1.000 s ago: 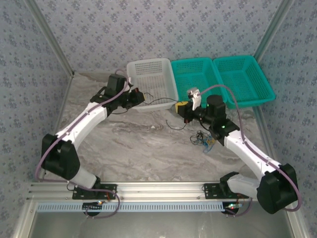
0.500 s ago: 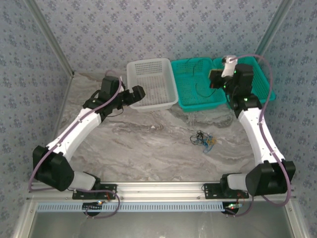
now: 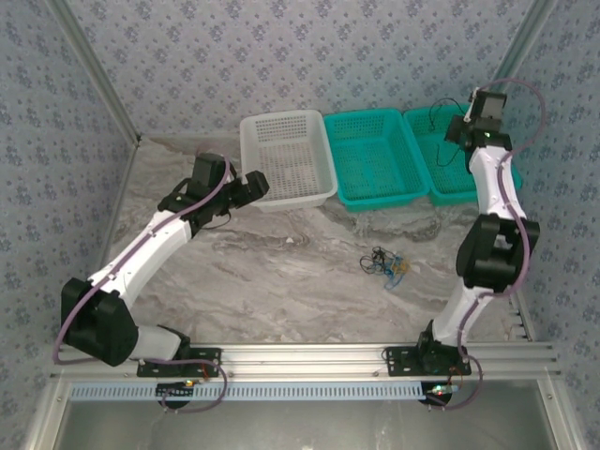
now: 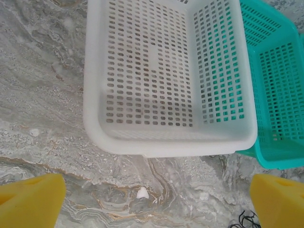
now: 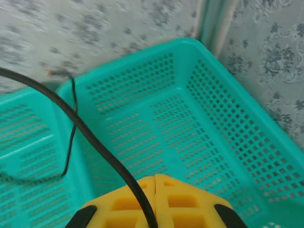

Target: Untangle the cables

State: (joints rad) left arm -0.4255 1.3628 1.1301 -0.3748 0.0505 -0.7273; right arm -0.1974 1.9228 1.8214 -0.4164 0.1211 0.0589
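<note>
Right fingers (image 5: 183, 199), tight on a black cable (image 5: 95, 144), now over the far-right teal basket (image 5: 228, 142); left fingers (image 4: 28, 199) newly wide apart.

Top external: fixed, high behind the near edge, tilted down and forward, far enough back to take in the whole surface (image 3: 281, 272) and the far row of white basket (image 3: 300, 200), middle teal basket (image 3: 375, 159) and right teal basket (image 3: 427, 164). Left wrist: close, looking steeply down between the spread yellow fingertips (image 4: 28, 199) of the left hand (image 4: 156, 199) onto the white basket (image 4: 166, 142) and a strip of the middle teal one (image 4: 280, 95), both shared with the top view. Right wrist: very close over the right hand (image 5: 154, 202), facing forward-down into the right teal basket (image 5: 213, 133) toward the wall (image 5: 95, 28); it shares that basket with the top view.
</note>
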